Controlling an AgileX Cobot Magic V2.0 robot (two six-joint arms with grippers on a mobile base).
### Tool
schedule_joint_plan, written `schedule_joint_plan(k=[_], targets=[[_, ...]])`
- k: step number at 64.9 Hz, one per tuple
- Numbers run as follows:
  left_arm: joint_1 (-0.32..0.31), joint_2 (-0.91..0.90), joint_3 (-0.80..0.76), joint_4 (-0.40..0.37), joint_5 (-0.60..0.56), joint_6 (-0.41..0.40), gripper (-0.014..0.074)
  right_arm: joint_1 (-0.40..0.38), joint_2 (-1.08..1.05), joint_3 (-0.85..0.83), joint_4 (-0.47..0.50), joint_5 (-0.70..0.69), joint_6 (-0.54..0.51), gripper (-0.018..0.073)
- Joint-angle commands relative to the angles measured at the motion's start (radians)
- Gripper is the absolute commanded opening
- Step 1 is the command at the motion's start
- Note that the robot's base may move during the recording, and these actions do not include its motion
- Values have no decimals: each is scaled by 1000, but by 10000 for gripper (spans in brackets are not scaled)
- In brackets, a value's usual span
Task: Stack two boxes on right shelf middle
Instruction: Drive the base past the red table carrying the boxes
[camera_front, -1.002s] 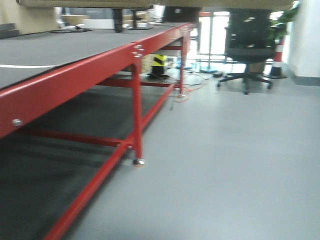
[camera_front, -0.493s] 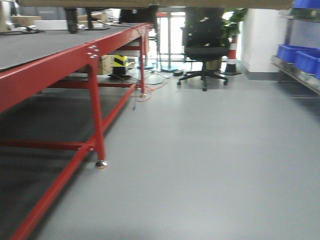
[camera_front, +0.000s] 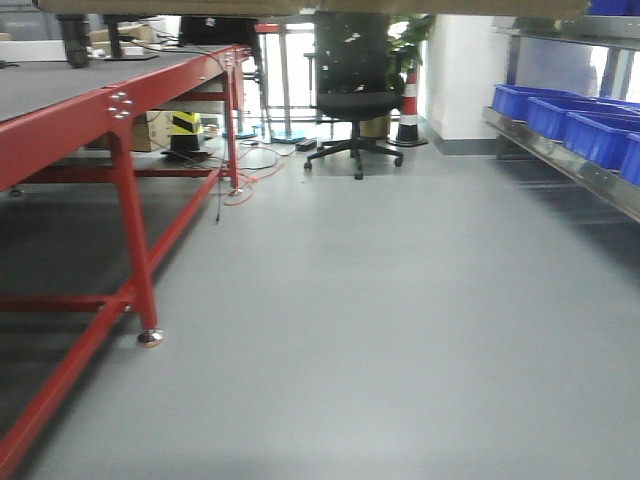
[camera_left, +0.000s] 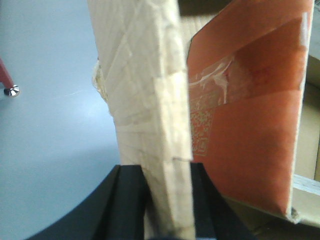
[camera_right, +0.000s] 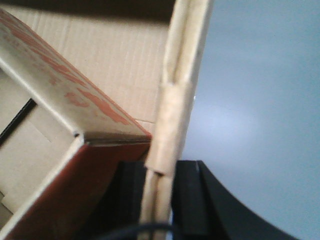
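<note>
Cardboard fills both wrist views. The left gripper (camera_left: 167, 192) points up from the bottom edge of its picture, one black finger (camera_left: 127, 200) on the outer face of a pale carton (camera_left: 145, 75) wall and the other on the inner face. The jaws are closed tight on that wall with no gap showing. The wall rises almost straight up from the fingers, leaning slightly left. To its right, inside the carton, an orange-red panel (camera_left: 250, 115) bears clear tape and a small speckled printed patch. I cannot tell whether it is a flap or a second box. Left of the wall is grey floor (camera_left: 45, 125), with a red leg and its metal foot (camera_left: 11, 91) at the picture's left edge.

The right gripper (camera_right: 160, 192) has the mirrored pose. It reaches up from below with both dark fingers pinching the carton's opposite wall (camera_right: 182, 75), which runs up and tilts a little right. The carton's interior is on its left, with an orange-printed panel slanting across it, and bare floor is on its right.

In the front view a tan strip (camera_front: 300, 6) runs along the very top edge, apparently the carton held high between the arms. Below it, the red-framed bench (camera_front: 100, 110) lines the left side. The steel shelf (camera_front: 570, 165) runs along the right edge, well apart from the carton, and blue bins (camera_front: 560, 115) sit on it. An office chair (camera_front: 355, 100) and a striped cone (camera_front: 408, 100) stand at the far end of the aisle.
</note>
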Motion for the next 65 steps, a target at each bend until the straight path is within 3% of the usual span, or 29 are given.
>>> schedule_joint_plan(k=[1, 65], targets=[[1, -17, -16, -7, -44, 7, -111, -8, -8, -8, -31, -39, -4, -162], [1, -17, -16, 0, -44, 7, -111, -8, -8, -8, -31, -39, -4, -162]])
